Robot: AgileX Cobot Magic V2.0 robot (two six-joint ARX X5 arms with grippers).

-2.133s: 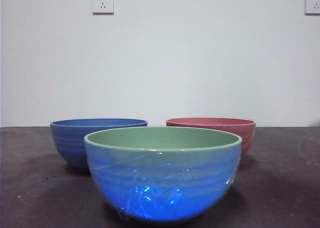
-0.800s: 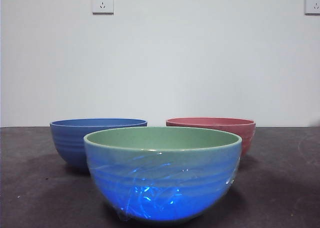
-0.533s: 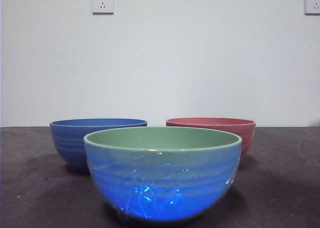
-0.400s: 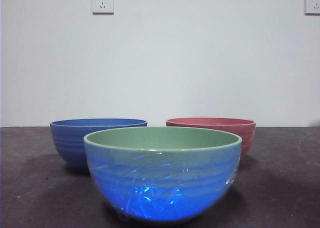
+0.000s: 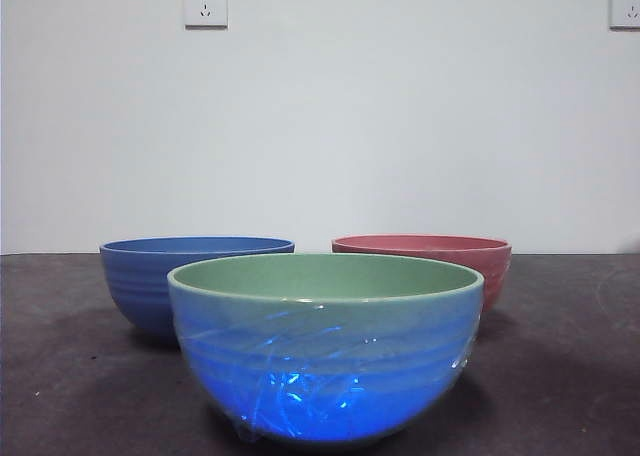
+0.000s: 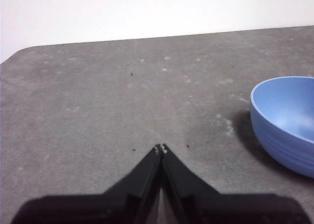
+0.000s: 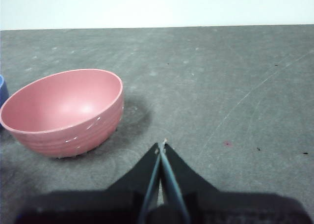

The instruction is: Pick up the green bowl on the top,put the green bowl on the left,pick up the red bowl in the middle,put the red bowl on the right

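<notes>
I see the green bowl (image 5: 325, 348) nearest the front camera on the dark grey speckled counter (image 5: 560, 376), upright, its sage rim above a glossy wall glowing blue; its base is just above the frame edge. Behind it, the red bowl (image 5: 425, 261) stands apart from a blue bowl (image 5: 150, 276), each partly hidden. A white wall with two sockets (image 5: 205, 5) backs the scene. My left hand (image 6: 160, 148) and right hand (image 7: 161, 144) hang pinched together over bare counter, holding nothing.

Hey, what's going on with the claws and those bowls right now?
Left claw shut, empty, near blue bowl. Right claw shut, empty, near red bowl. Green bowl stands alone up front. Nothing in the way.
</notes>
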